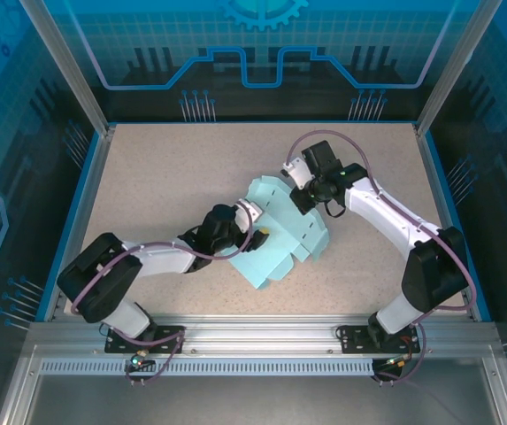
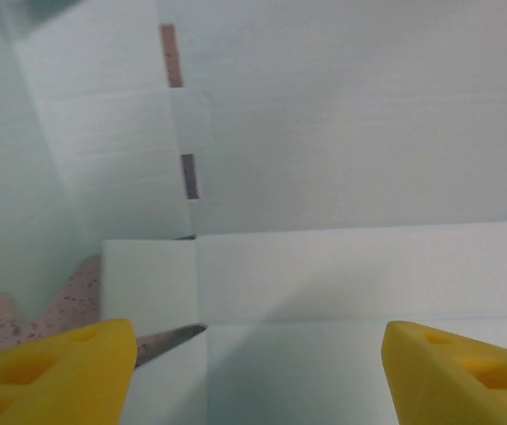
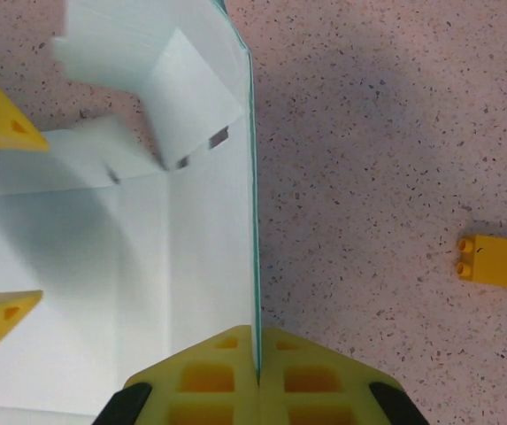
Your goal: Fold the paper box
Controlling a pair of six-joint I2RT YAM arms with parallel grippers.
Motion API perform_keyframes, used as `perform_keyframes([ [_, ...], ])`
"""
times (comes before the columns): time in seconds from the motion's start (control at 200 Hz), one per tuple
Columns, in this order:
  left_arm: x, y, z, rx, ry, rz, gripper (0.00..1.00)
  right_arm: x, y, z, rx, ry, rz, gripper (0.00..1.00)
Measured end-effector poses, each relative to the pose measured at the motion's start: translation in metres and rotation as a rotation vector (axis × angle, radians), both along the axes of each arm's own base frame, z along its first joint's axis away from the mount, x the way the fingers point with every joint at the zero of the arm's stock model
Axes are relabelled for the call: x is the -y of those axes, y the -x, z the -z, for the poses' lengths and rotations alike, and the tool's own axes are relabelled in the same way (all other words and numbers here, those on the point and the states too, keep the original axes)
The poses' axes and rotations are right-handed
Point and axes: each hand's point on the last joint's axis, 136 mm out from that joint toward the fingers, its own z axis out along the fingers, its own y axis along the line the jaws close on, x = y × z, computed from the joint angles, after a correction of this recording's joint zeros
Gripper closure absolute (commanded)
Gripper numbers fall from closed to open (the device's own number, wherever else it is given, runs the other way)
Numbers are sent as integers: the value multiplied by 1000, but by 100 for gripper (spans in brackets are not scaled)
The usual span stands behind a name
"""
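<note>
The paper box [image 1: 275, 252] lies in the middle of the table [image 1: 147, 177], and most of it is flat and open. One long side is raised like a wall. The right gripper [image 3: 257, 341] is closed on the edge of this wall and holds it upright. A small flap at the upper left of the right wrist view is also bent up. The left gripper [image 2: 259, 345] stands wide open above the sheet and holds nothing. I judge the folding is at an early stage: the other walls and the closing flaps are not yet made.
</note>
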Motion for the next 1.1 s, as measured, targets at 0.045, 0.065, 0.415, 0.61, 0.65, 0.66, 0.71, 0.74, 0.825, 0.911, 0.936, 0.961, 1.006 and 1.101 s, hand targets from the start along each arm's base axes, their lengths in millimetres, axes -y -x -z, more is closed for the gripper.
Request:
perform_keyframes([
  [0.045,-5,-2,-4,5,12,-16,24,0,0,-1,1,0,0,100],
  [0.065,-8,-3,-6,6,17,-25,24,0,0,-1,1,0,0,100],
  [0.415,-10,-6,-27,-58,118,9,23,-3,-6,-13,21,-26,-9,100],
  [0.61,6,-27,-34,-90,121,8,22,-6,-8,-7,5,-26,-13,100],
  [0.65,5,-29,-31,-101,116,-2,22,-6,-8,-6,1,-26,-13,100],
  [0.66,5,-29,-30,-104,114,-6,22,-6,-8,-6,1,-25,-13,100],
  [0.71,3,-32,-24,-122,101,-24,21,-6,-8,-5,-3,-24,-14,100],
  [0.74,2,-33,-21,-131,94,-33,21,-6,-8,-5,-4,-24,-14,100],
  [0.825,-3,-38,-11,-158,75,-59,20,-7,-8,-7,-3,-28,-16,100],
  [0.911,-7,-44,-5,-179,66,-86,20,-8,-8,-8,-2,-33,-18,100],
  [0.936,-8,-46,-3,-182,65,-93,20,-8,-8,-9,-3,-35,-20,100],
  [0.961,-9,-47,-2,-184,63,-99,20,-9,-8,-9,-4,-37,-21,100],
  [1.006,-10,-49,0,-190,61,-107,20,-9,-7,-9,-6,-40,-23,100],
  [1.101,-9,-50,5,-201,55,-109,22,-9,-6,-8,-12,-43,-22,100],
])
